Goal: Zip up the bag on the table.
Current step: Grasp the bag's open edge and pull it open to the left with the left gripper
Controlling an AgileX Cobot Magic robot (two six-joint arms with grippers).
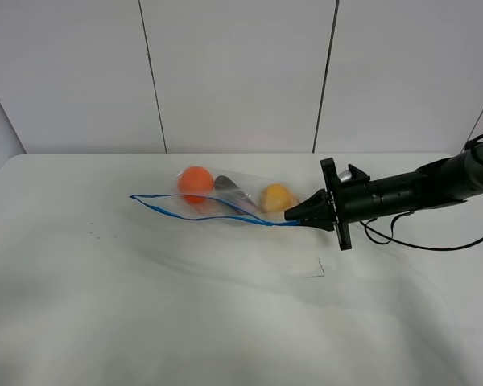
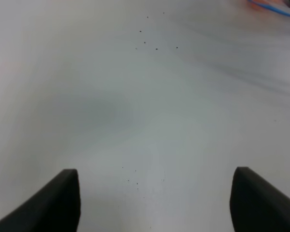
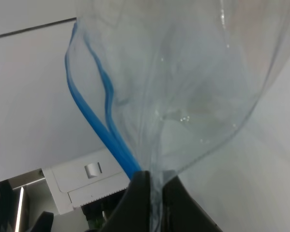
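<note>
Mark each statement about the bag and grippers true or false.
1. The right gripper is shut on one end of the bag. True.
2. The left gripper holds the zipper. False: it is open over the bare table.
3. The zipper is fully closed. False: its two blue strips stand apart along much of their length.
4. An orange ball lies inside the bag. True.
</note>
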